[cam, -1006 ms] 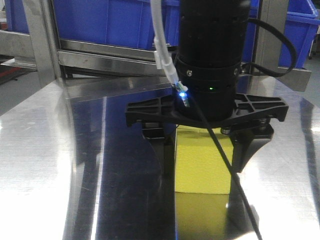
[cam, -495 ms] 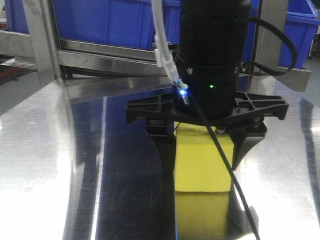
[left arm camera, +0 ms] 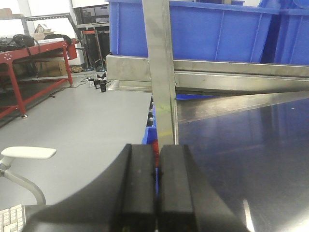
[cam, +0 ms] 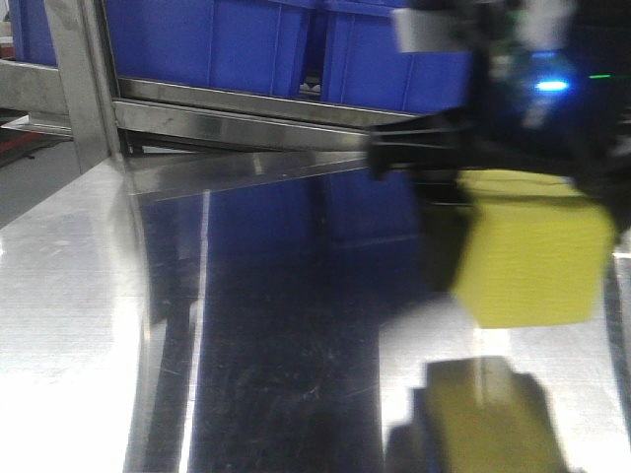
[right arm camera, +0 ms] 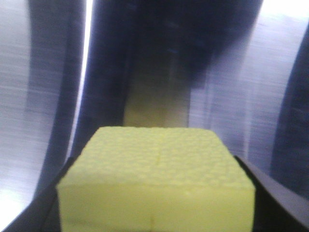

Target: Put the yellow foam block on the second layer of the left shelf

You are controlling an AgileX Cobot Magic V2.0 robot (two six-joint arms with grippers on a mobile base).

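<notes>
One yellow foam block [right arm camera: 157, 159] fills the near foreground of the right wrist view. It is pinched by the right tool [right arm camera: 157, 203], with one dark finger against each side face. The front view is blurred. There the block hangs under the tool's black body at the right of the picture, clear of the shiny metal surface [cam: 99, 296]. Its one dull yellow reflection [cam: 488, 414] lies directly below it. The left tool [left arm camera: 155, 162] has its two black fingers pressed flat together and points toward an upright post at the surface's left edge. Beyond the surface stands a metal shelf frame [cam: 79, 79] with a horizontal rail. Behind it, two blue bins [cam: 207, 44] sit side by side.
</notes>
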